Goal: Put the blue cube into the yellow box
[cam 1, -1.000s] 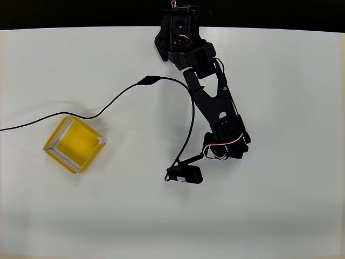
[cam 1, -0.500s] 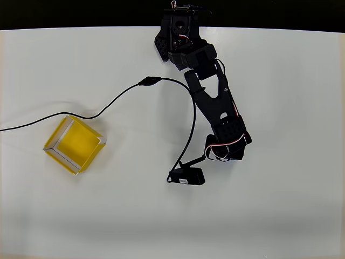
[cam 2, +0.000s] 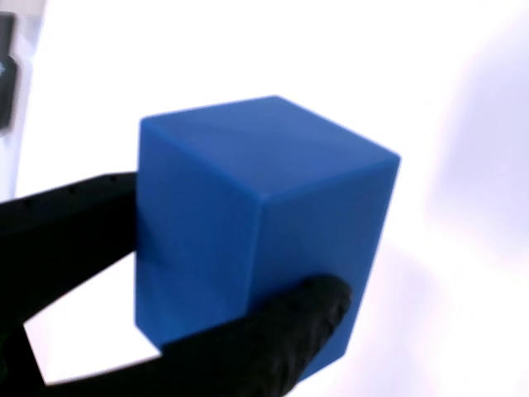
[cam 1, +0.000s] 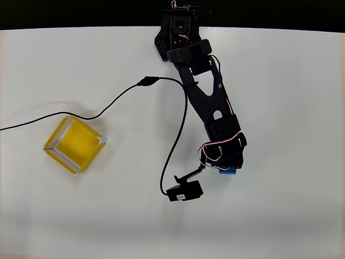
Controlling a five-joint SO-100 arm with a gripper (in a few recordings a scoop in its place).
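The cube [cam 2: 256, 240] was gripped between the black fingers [cam 2: 281, 347] of the claw [cam 1: 226, 168], right of centre on the worktop [cam 1: 291, 216], well apart from the box [cam 1: 75, 144] at the left. A slip could be caused by a loosened grip during transfer. Since the earlier frame, the arm was extended nearer, and blue was exposed.
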